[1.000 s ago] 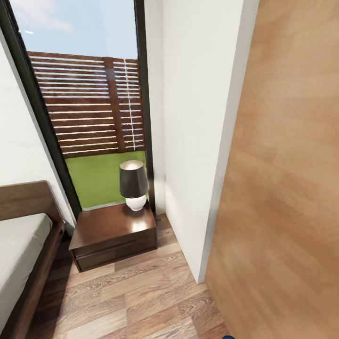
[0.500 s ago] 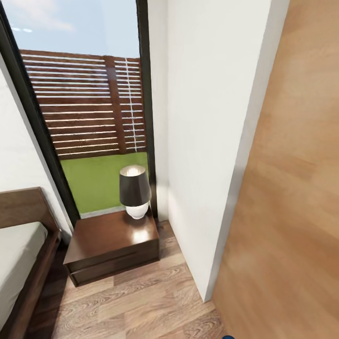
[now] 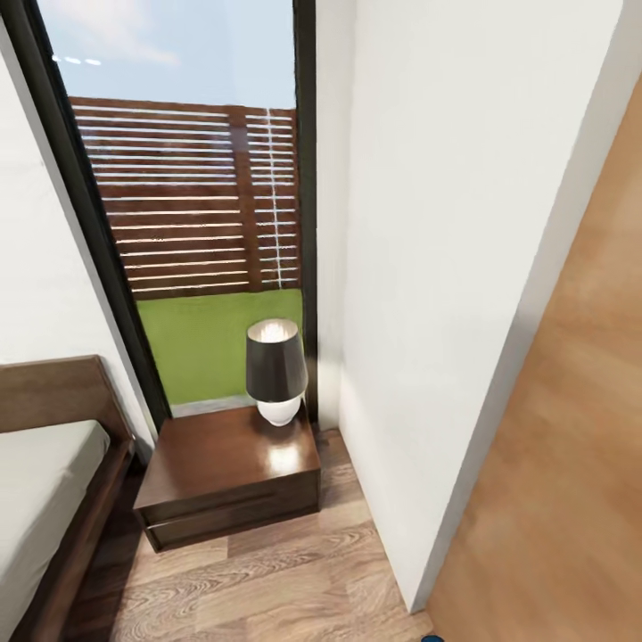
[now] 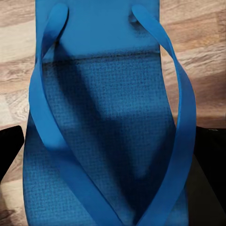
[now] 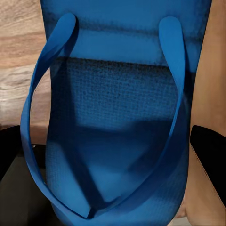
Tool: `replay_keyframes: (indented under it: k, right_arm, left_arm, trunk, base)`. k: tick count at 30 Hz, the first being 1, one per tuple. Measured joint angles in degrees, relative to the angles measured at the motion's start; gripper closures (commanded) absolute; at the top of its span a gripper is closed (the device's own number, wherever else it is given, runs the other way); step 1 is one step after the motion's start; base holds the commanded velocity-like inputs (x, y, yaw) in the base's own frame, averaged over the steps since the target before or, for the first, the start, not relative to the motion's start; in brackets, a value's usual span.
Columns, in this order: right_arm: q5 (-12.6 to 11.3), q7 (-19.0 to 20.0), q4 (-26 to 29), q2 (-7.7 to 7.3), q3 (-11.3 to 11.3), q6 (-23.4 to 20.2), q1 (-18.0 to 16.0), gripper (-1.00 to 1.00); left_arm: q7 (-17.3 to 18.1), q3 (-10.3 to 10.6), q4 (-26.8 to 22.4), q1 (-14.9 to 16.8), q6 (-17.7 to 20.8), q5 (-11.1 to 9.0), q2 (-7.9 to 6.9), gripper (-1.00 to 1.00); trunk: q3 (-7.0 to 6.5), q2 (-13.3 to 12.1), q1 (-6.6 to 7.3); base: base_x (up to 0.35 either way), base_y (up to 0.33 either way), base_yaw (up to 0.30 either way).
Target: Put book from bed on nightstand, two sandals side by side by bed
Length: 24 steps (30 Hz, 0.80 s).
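Sandals, blue — two: one sandal (image 4: 108, 136) between the left gripper's dark fingers (image 4: 9, 146), the other sandal (image 5: 113, 136) between the right gripper's fingers (image 5: 209, 150). Nightstand (image 3: 227, 464) — one. Lamp (image 3: 276, 370) — one. Bed (image 3: 45, 499) — one. Window (image 3: 192, 223) — one.

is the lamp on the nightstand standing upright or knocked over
Upright: the lamp stands on its white base at the nightstand's back corner, dark shade on top.
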<state>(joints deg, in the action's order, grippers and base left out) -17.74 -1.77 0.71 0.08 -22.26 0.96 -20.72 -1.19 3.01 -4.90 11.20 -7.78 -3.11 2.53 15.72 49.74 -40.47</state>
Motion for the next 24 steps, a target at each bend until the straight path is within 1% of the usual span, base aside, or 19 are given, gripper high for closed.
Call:
replay_keyframes:
  k: [11, 16, 24]
  right_arm:
    - [0.03, 0.0, -0.02, 0.0, -0.01, -0.01, 0.0, 1.0]
    - [0.08, 0.0, -0.01, 0.0, -0.01, 0.01, 0.0, 1.0]
    - [0.09, -0.01, 0.0, 0.0, -0.01, -0.01, -0.01, 1.0]
  left_arm:
    - [0.0, 0.0, -0.03, 0.0, 0.0, -0.02, 0.01, 1.0]
    - [0.0, 0.01, -0.1, 0.0, -0.07, 0.0, 0.02, 1.0]
    - [0.0, 0.01, -0.14, 0.0, -0.08, 0.0, 0.01, 1.0]
  trunk:
    - [0.0, 0.0, 0.0]
    - [0.0, -0.01, -0.02]
    - [0.0, -0.01, -0.02]
  base:
    - [0.242, 0.0, 0.209]
    - [0.067, 0.0, 0.246]
    - [0.011, 0.0, 0.255]
